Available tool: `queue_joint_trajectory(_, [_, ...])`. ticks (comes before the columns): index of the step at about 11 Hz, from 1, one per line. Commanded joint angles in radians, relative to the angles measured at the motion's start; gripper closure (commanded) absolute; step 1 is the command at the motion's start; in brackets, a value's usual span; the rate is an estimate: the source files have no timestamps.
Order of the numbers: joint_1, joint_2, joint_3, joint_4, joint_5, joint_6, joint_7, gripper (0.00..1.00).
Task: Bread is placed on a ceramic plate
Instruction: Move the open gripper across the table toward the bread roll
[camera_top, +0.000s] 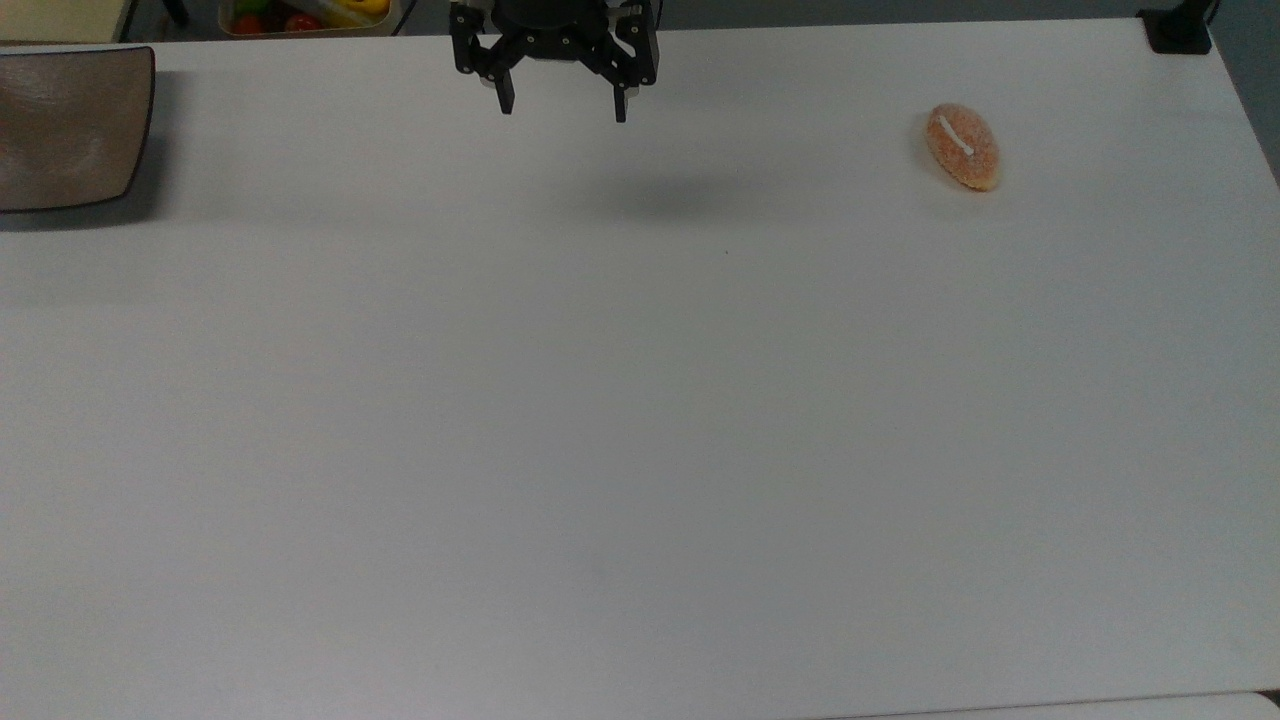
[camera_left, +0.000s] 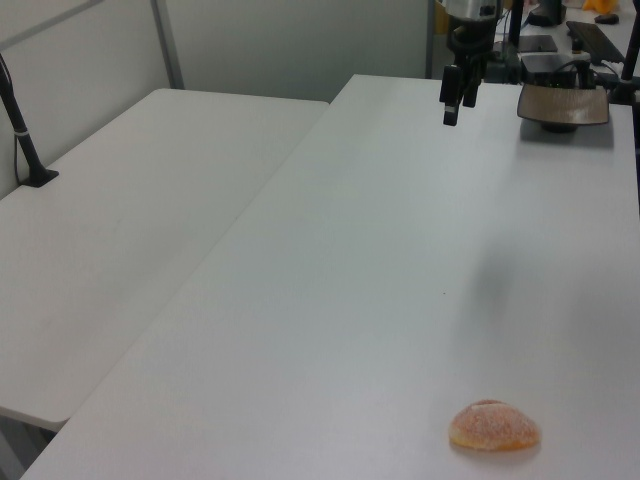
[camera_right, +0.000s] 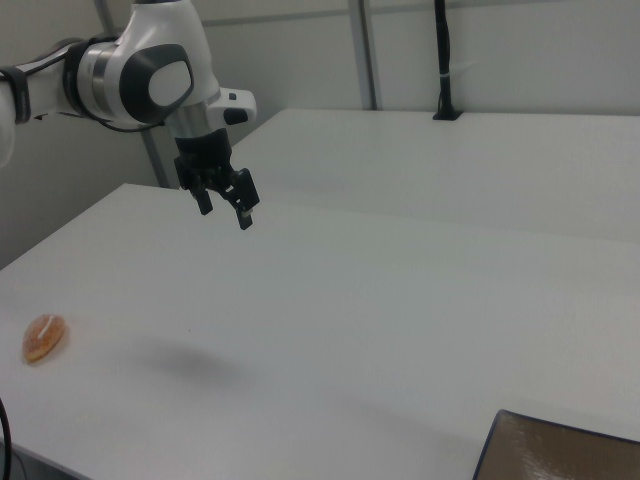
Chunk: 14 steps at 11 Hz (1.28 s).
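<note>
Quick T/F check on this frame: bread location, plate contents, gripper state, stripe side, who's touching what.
1. The bread lies on the white table. True.
2. The ceramic plate already holds the bread. False: the plate is bare, at the top view's far left, while the bread is at the top view's right.
3. The gripper has its fingers open and holds nothing. True.
4. The gripper is touching the bread. False: it hangs above the table, well apart from the bread, between bread and plate in the top view.
5. The bread's white stripe faces up. True.
</note>
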Motion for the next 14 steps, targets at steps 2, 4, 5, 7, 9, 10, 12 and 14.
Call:
queue_joint_trajectory(2, [0.014,0.002,0.005,0.001,0.003,0.012,-0.006,0.0])
queue_joint_trajectory(4, [0.017,0.007,0.005,-0.004,0.007,0.019,-0.006,0.0])
queue_joint_trajectory(5, [0.036,0.005,0.005,-0.004,0.009,0.016,-0.004,0.0])
queue_joint_trajectory(7, [0.043,0.004,0.01,-0.01,0.012,0.015,0.015,0.0])
queue_joint_trajectory(9, [0.066,0.001,0.066,-0.042,0.012,0.027,0.052,0.0])
queue_joint_trajectory(10, [0.07,-0.001,0.103,-0.044,0.012,0.026,0.086,0.0])
queue_joint_trajectory(12, [0.091,0.005,0.17,-0.044,0.012,0.027,0.137,0.0])
queue_joint_trajectory(14, [0.105,0.01,0.259,-0.05,0.012,0.027,0.195,0.0])
